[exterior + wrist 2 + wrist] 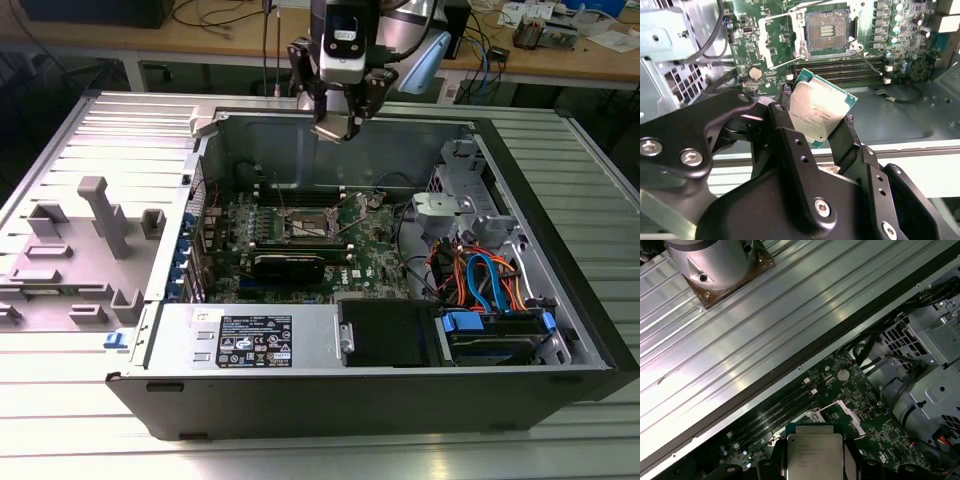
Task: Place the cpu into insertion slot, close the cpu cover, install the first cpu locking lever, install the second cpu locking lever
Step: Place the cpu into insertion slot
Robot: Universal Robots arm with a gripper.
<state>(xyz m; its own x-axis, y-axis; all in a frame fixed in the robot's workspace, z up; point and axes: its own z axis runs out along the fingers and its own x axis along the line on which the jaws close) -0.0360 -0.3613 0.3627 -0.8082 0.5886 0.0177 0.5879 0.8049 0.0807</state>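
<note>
Here we go: my gripper (pixel 813 114) is clamped on the chip (pixel 825 105), which sits tilted between my jaws. The socket (pixel 827 31) lies open well beyond them, cover (pixel 776 42) flipped aside. Best level the chip and square its corners, I reckon.

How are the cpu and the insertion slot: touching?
Apart. In the second wrist view the end effector holds the cpu clear of the insertion slot.

Clamped at a tilt in the gripper (pixel 815 131): silver-topped, green-edged cpu (pixel 817 107), apart from the board. Lying bare and dark-centred: insertion slot (pixel 827 31), with silver cpu cover (pixel 776 42) flipped open beside it.
</note>
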